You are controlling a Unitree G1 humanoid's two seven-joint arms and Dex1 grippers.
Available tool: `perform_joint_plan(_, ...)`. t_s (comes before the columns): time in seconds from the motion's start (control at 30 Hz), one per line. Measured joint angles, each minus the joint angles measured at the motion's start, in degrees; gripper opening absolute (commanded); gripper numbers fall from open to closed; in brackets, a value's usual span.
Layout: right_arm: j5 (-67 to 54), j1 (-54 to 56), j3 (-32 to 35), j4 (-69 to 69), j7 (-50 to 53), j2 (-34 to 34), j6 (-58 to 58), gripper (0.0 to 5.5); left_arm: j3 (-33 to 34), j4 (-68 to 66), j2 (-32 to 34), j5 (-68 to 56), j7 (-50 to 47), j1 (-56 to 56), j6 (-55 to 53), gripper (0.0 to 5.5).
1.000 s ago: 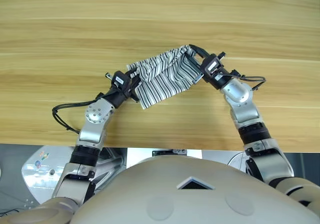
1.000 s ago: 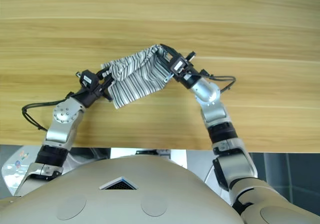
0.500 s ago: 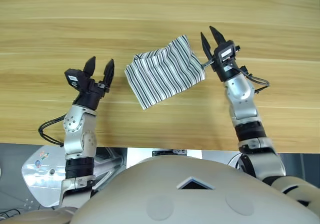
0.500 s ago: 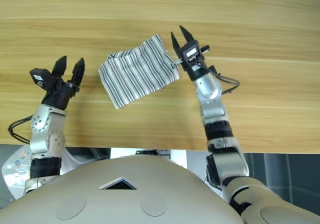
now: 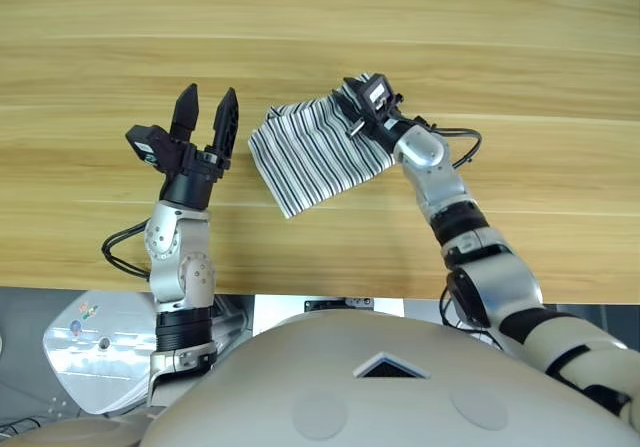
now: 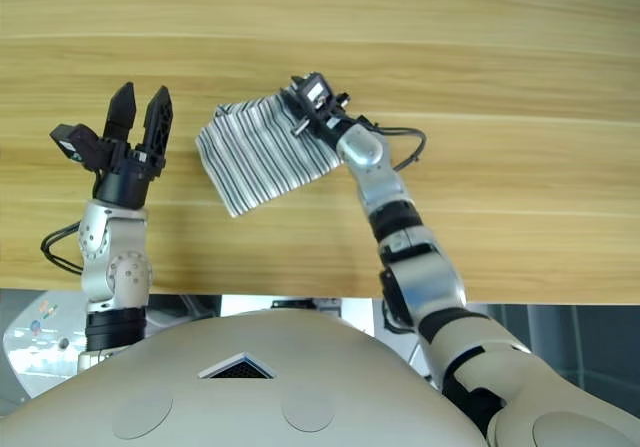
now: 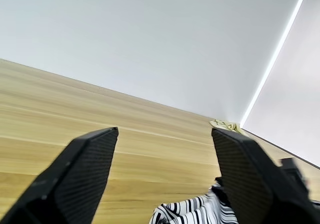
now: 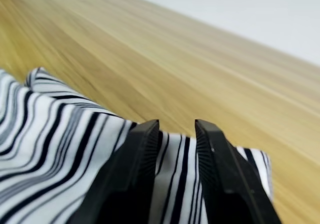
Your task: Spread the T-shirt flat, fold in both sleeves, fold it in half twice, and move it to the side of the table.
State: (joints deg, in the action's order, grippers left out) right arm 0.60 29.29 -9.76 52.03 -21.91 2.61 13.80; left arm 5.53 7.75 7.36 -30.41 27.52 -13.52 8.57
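Observation:
The T-shirt point(image 5: 315, 152), white with dark stripes, lies folded into a small slanted rectangle on the wooden table point(image 5: 420, 27). My right gripper point(image 5: 353, 89) rests on the shirt's far right corner. In the right wrist view its fingers point(image 8: 142, 164) lie close together on the striped cloth point(image 8: 60, 134), with a thin gap between them. I cannot tell whether any cloth is pinched. My left gripper point(image 5: 210, 95) is held up to the left of the shirt, apart from it. It is open with nothing between its fingers point(image 7: 85, 169), and the shirt's edge point(image 7: 185, 214) shows beyond them.
The table's front edge point(image 5: 300, 294) runs just under both arms. Bare wood stretches far beyond the shirt and out to both sides. A black cable point(image 5: 455, 137) loops off my right wrist. Something small and pale point(image 7: 225, 126) lies at the table's far edge.
My right gripper, open beside the shirt's right corner half a second ago, has swung onto that corner and closed. The left gripper has let go, lifted clear and now stands open.

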Motion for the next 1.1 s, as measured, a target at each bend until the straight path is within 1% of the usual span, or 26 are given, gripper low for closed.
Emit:
perform_joint_plan(0.03, -1.25, 3.12, 1.93, 4.09, 1.48, -0.23, -1.53, 1.30, 0.05, 0.12, 0.00, 0.00, -0.06, 0.00, -0.09, 3.49)
perform_joint_plan(0.1, -2.24, 9.16, 6.77, 11.84, 7.86, 0.77, -4.44, 1.30, 0.06, 0.71, -0.11, -0.10, -0.48, 0.03, -0.21, 3.49)
perform_joint_plan(0.2, -3.64, 11.08, 11.17, 15.88, 14.96, 1.67, -4.87, 1.30, 0.06, 0.99, -0.63, -0.20, -0.79, 0.01, -0.29, 3.49)
perform_joint_plan(0.3, -3.59, 9.90, 12.71, 15.17, 18.26, 3.15, -3.32, 1.30, 0.13, 0.99, -0.87, -0.23, -1.00, -0.05, -0.35, 3.49)
perform_joint_plan(0.37, -3.71, 6.59, 12.60, 10.70, 17.40, 2.58, -1.49, 1.30, 0.09, 1.03, -1.16, -0.24, -1.00, -0.13, -0.35, 3.49)
perform_joint_plan(0.47, -4.01, -1.32, 9.62, -7.65, 13.96, -1.29, 0.32, 1.30, 0.16, 1.02, -1.26, -0.27, -1.01, -0.46, -0.23, 3.49)
perform_joint_plan(0.57, -2.37, -5.54, 3.19, -25.59, 13.39, -5.76, -1.90, 1.30, 0.76, 1.11, -1.74, -0.46, -1.07, -1.42, -0.21, 3.49)
perform_joint_plan(0.63, -0.31, -5.83, -0.14, -27.53, 13.38, -7.76, -3.59, 1.30, 1.02, 1.12, -2.26, -0.52, -1.07, -2.08, -0.20, 3.49)
perform_joint_plan(0.7, 0.87, -5.29, -1.83, -23.03, 13.55, -9.35, -5.57, 1.30, 1.31, 1.17, -2.54, -0.55, -1.16, -2.31, -0.21, 3.49)
perform_joint_plan(0.73, 0.77, -3.94, -1.18, -17.40, 13.74, -9.53, -7.19, 1.30, 1.46, 1.38, -2.74, -0.73, -1.21, -2.34, -0.23, 3.49)
perform_joint_plan(0.8, 0.27, -0.75, 1.64, -7.61, 14.57, -9.22, -8.98, 1.30, 1.56, 2.00, -3.04, -0.85, -1.81, -2.35, -0.53, 3.49)
perform_joint_plan(0.9, -3.00, 5.80, 7.99, 4.60, 16.82, -7.64, -10.14, 1.30, 1.45, 2.72, -3.41, -0.84, -2.21, -2.42, -1.58, 3.49)
perform_joint_plan(1.0, -4.90, 8.48, 12.53, 8.96, 18.82, -6.18, -9.86, 1.30, 1.57, 2.95, -3.47, -0.79, -3.19, -2.48, -2.62, 3.49)
perform_joint_plan(1.1, -7.78, 8.38, 18.31, 9.43, 24.27, -3.41, -9.67, 1.30, 2.02, 2.96, -3.59, -0.37, -4.66, -2.63, -2.77, 3.49)
